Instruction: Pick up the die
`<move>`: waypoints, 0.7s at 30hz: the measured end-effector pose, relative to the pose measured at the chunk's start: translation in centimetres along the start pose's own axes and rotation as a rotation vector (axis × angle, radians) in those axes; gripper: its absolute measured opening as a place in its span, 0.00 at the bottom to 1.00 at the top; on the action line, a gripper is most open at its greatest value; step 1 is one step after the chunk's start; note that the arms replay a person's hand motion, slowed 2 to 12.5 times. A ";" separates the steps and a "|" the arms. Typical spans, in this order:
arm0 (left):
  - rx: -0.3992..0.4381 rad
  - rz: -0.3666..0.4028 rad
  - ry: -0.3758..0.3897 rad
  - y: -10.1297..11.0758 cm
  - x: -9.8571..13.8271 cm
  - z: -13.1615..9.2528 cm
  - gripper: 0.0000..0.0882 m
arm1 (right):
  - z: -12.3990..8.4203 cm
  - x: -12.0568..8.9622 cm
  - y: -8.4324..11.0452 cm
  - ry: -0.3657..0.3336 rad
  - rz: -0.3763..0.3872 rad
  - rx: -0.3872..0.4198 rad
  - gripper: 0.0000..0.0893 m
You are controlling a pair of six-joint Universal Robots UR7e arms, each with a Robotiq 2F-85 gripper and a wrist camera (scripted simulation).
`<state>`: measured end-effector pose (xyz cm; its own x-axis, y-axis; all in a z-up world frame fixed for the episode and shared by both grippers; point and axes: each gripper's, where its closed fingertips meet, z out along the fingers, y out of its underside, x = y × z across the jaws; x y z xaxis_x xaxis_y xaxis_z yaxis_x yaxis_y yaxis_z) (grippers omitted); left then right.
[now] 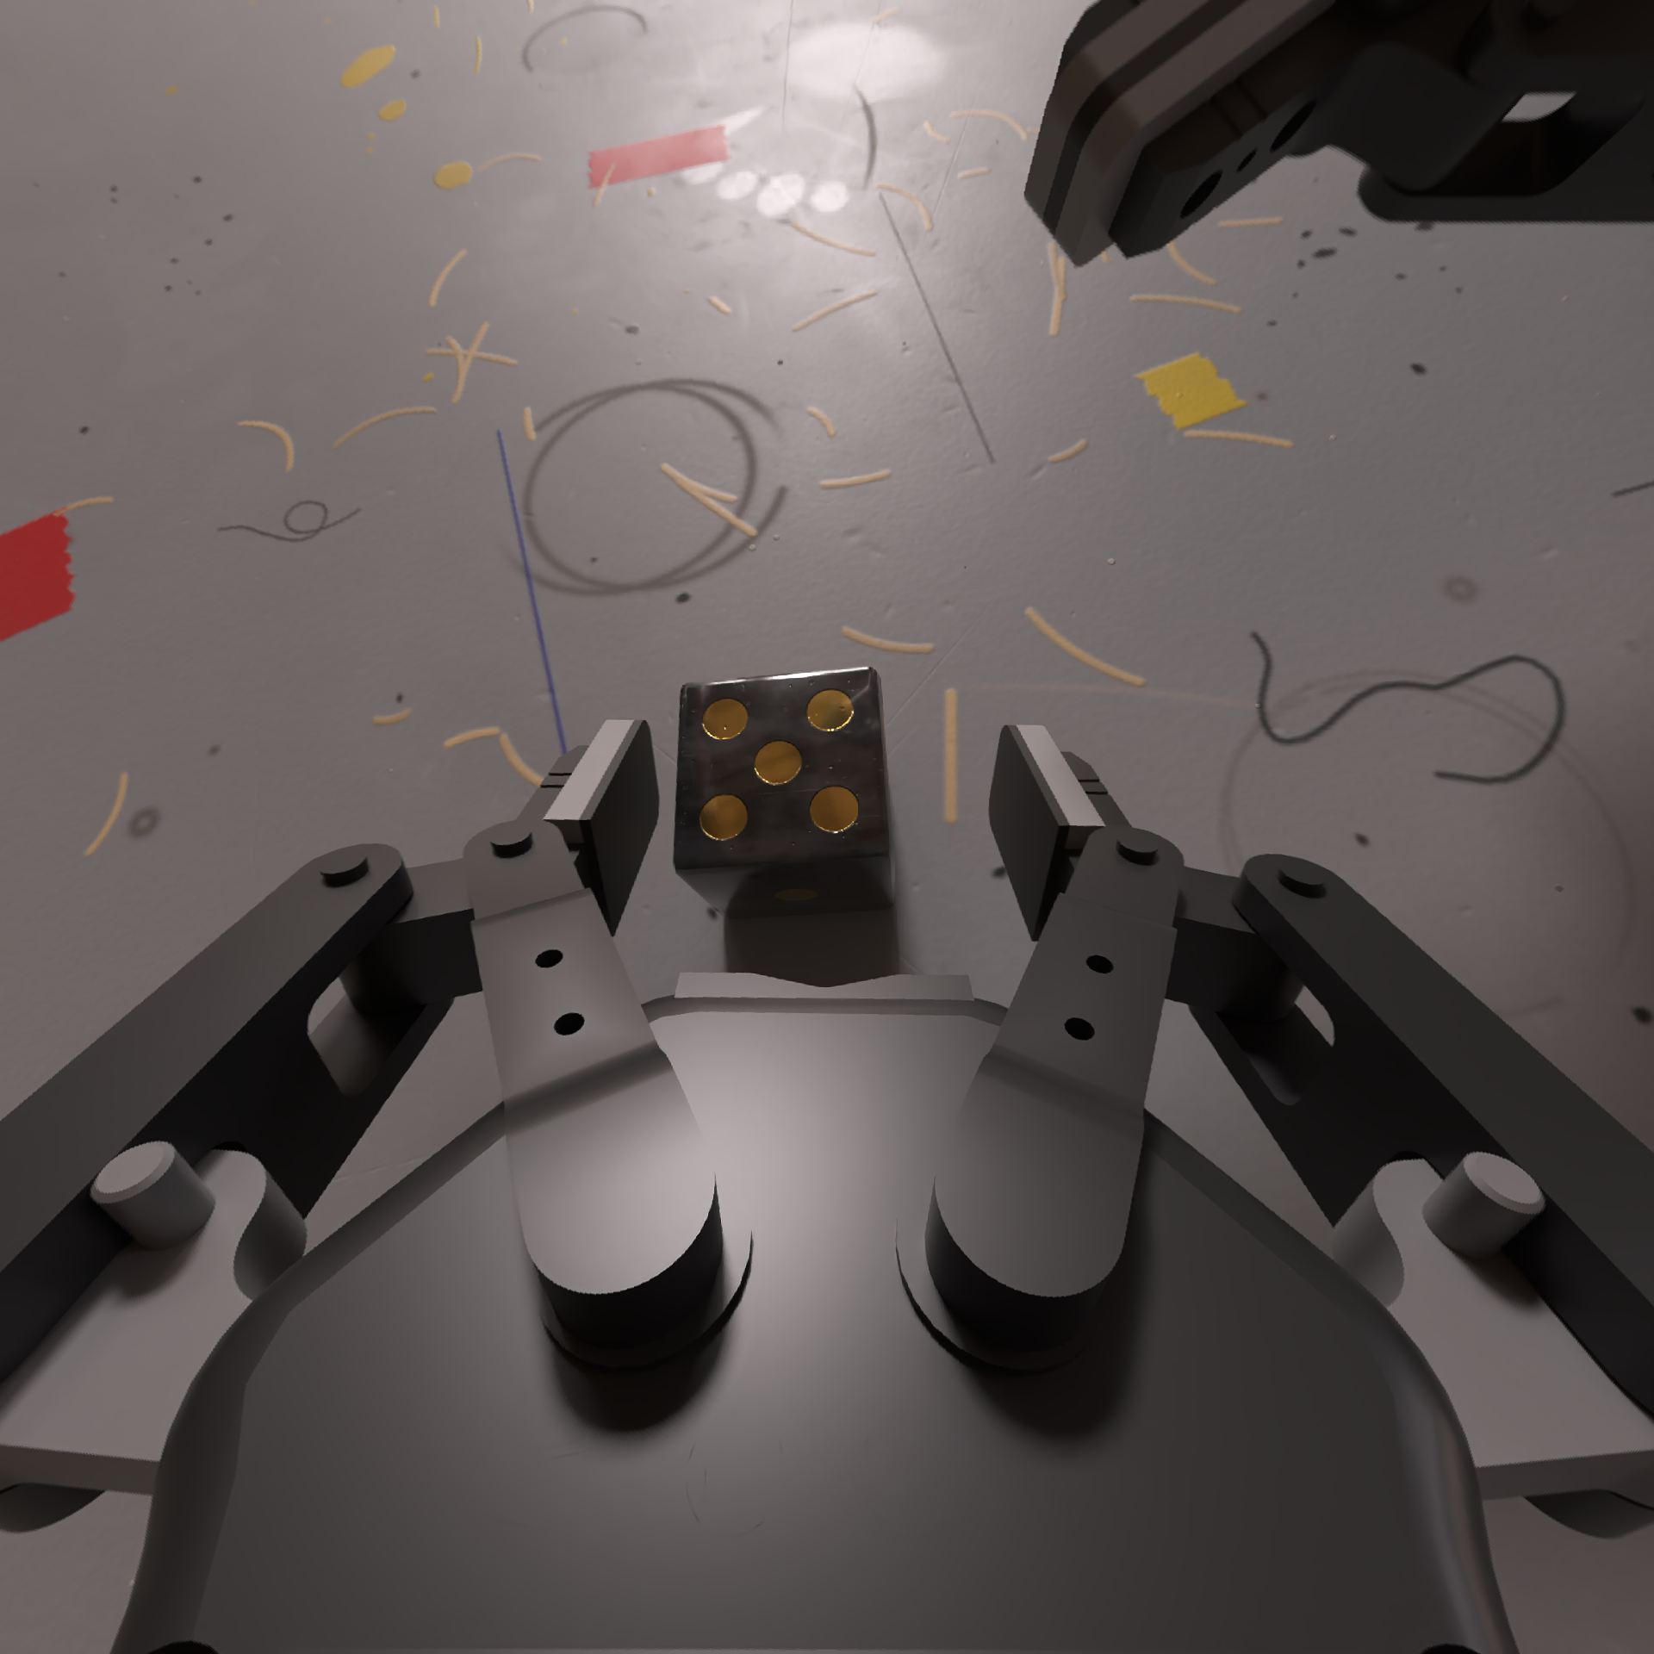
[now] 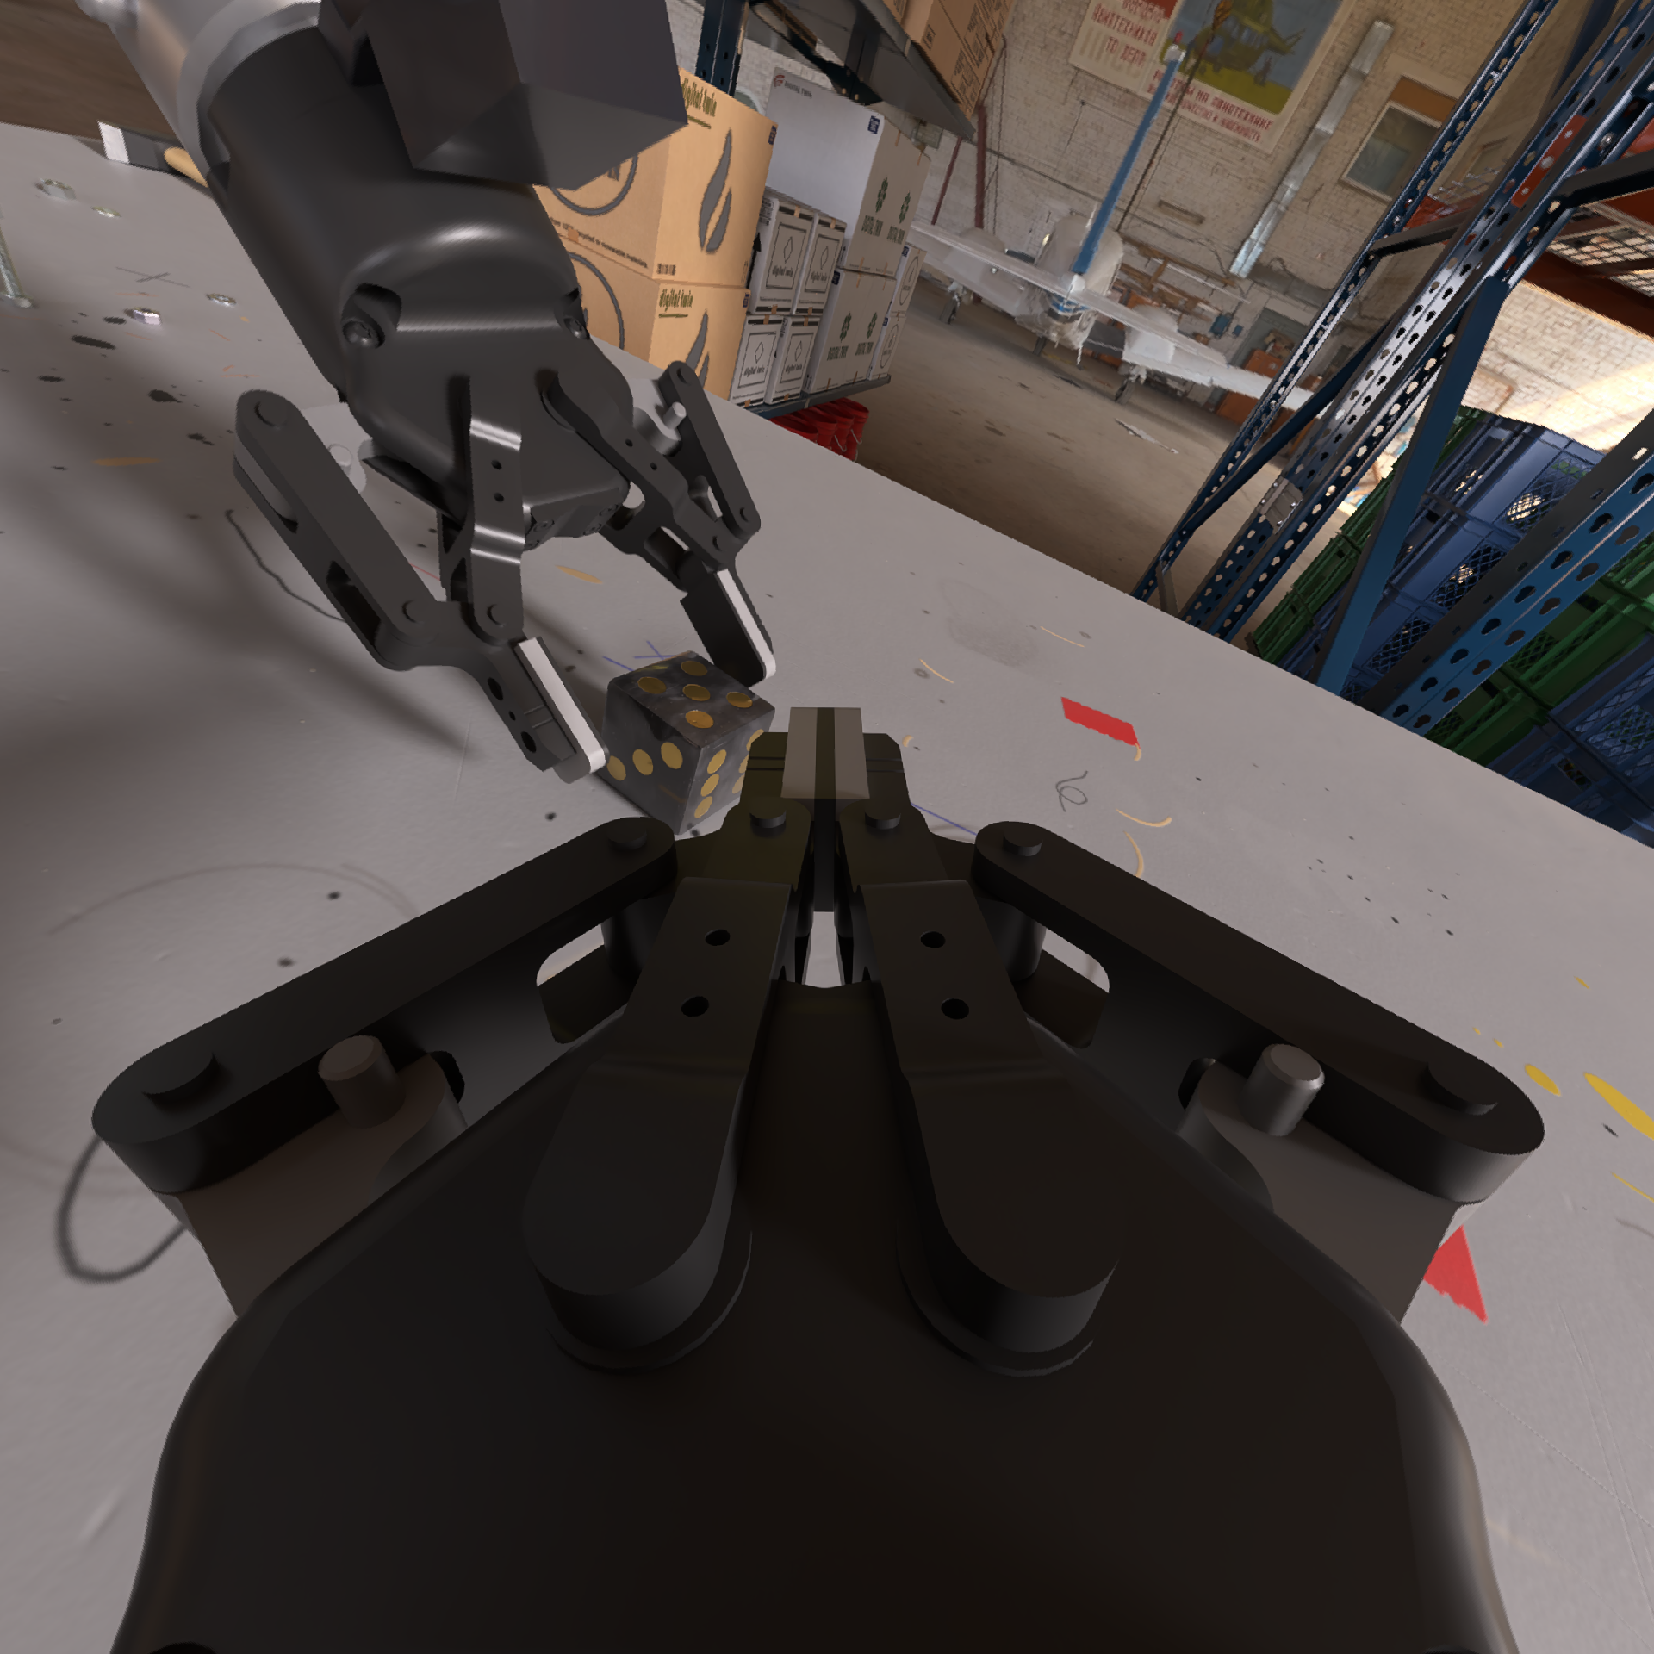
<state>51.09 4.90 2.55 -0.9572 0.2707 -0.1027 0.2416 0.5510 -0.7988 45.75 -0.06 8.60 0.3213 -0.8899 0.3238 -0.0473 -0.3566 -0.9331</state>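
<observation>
The die [image 1: 779,770] is a dark cube with gold pips, five pips up, and rests on the grey table [image 1: 268,313]. My left gripper [image 1: 819,805] is open and low over the table, one finger on each side of the die. Its left pad [image 1: 618,805] is close to the die and its right pad [image 1: 1029,805] stands apart from it. In the right wrist view the die [image 2: 689,743] sits between the left gripper's [image 2: 667,703] fingers. My right gripper [image 2: 823,752] is shut and empty, just right of the die, and also shows in the left wrist view [image 1: 1110,179].
Tape scraps lie on the marked table: red [image 1: 31,573], pink [image 1: 658,154], yellow [image 1: 1190,389]. The table's far edge [image 2: 1119,591] runs diagonally. Beyond it stand cardboard boxes [image 2: 680,206], a blue rack [image 2: 1432,430] and stacked crates [image 2: 1521,626].
</observation>
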 end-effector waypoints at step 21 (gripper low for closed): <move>-0.063 0.005 -0.030 0.6 -0.6 0.7 0.51 | 0.2 -0.1 0.2 0.004 -0.014 -0.017 0.00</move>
<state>51.68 4.51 1.72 -0.9600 0.2503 -0.1255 0.2553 0.5985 -0.7593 45.90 -0.02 8.36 0.3178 -0.8861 0.3373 -0.0594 -0.3736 -0.9257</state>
